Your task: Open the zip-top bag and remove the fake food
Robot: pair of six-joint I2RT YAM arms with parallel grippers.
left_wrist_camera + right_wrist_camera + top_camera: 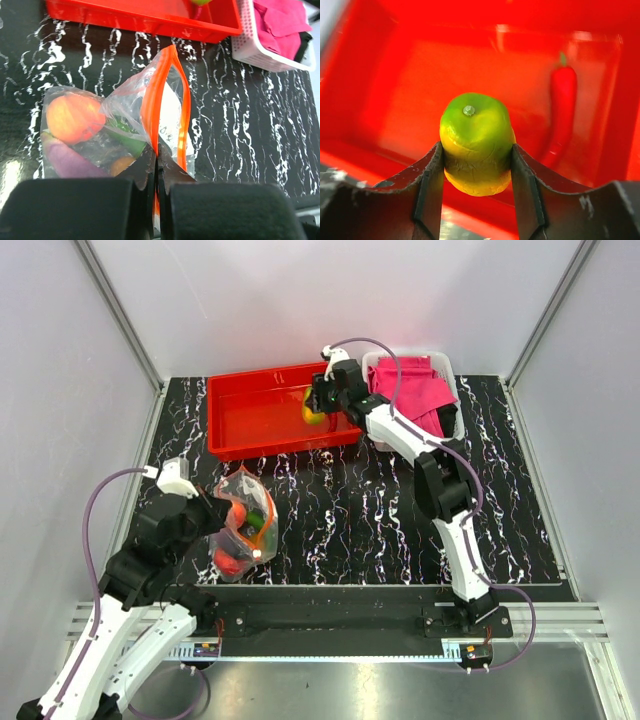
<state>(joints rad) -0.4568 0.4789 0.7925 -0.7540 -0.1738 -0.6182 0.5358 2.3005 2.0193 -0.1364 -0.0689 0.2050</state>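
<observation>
The zip-top bag (pixel 243 523) lies at the front left of the table, its orange zip strip (pixel 162 107) open in a loop. My left gripper (pixel 157 162) is shut on the bag's edge at the zip strip. Inside the bag show an orange-red round fruit (pixel 73 118), a purple eggplant (pixel 67 160), a green chili (pixel 125 137) and a brown piece (pixel 121 165). My right gripper (pixel 476 165) is shut on a green-yellow mango (pixel 476 142) and holds it above the red tray (pixel 255 420). A red chili (pixel 561 115) lies in the tray.
A white basket (pixel 450 375) with pink cloths (pixel 410 385) stands at the back right, beside the red tray. It also shows in the left wrist view (pixel 260 55). Grey walls enclose the black marbled table (pixel 380 510).
</observation>
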